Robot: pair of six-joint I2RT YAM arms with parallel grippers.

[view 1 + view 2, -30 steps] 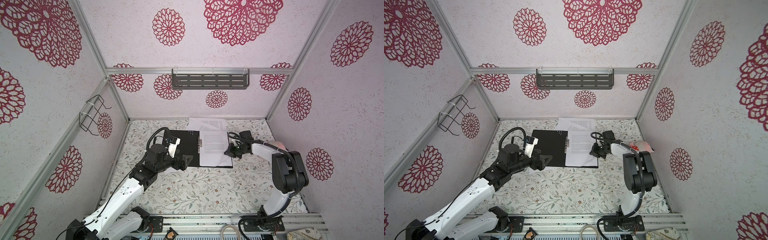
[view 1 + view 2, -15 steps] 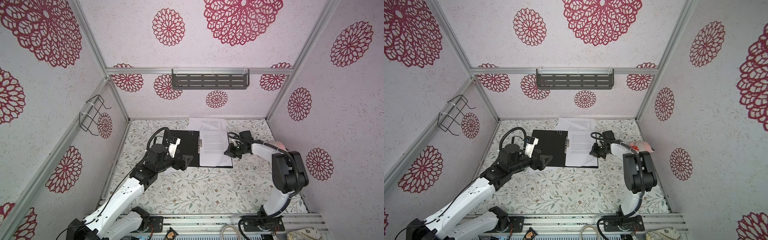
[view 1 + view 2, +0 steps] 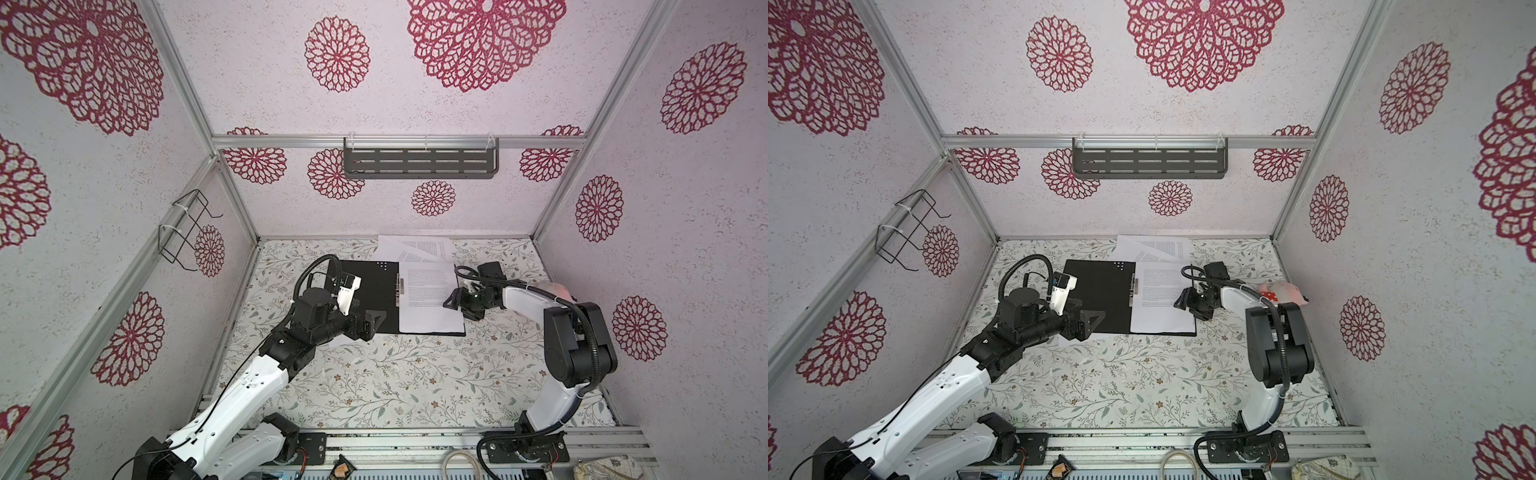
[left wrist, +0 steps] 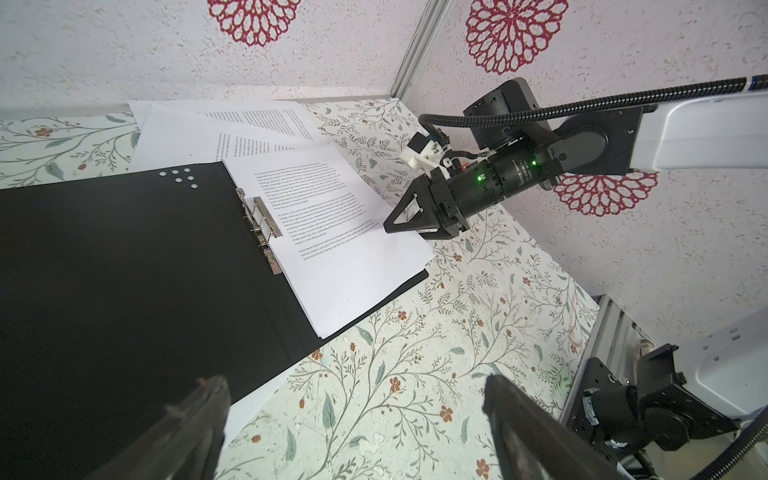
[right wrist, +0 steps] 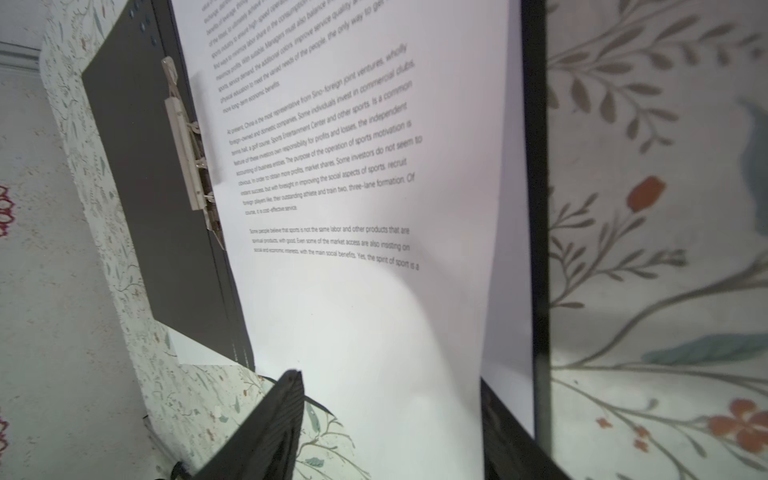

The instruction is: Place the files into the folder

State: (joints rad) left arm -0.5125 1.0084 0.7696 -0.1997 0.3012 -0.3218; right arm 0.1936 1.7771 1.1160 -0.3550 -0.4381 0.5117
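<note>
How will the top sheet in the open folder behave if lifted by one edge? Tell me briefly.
Probably floppy: the top sheet humps up by the right gripper. Likely light and thin, so it may slide off the sheet beneath. Pushed edge-on, it would probably buckle rather than travel.

Pale textured walls [image 3: 415,104] printed with dark red flower medallions [image 3: 336,54] close the cell on three sides, joined by aluminium posts [image 3: 237,208]. A grey slotted shelf [image 3: 419,164] hangs on the back wall under a horizontal rail [image 3: 291,141]. A black wire rack [image 3: 185,232] is tied to the left wall. The counter [image 3: 395,374] wears a cloth of leafy sprigs and small flowers. Light is soft and even.
</note>
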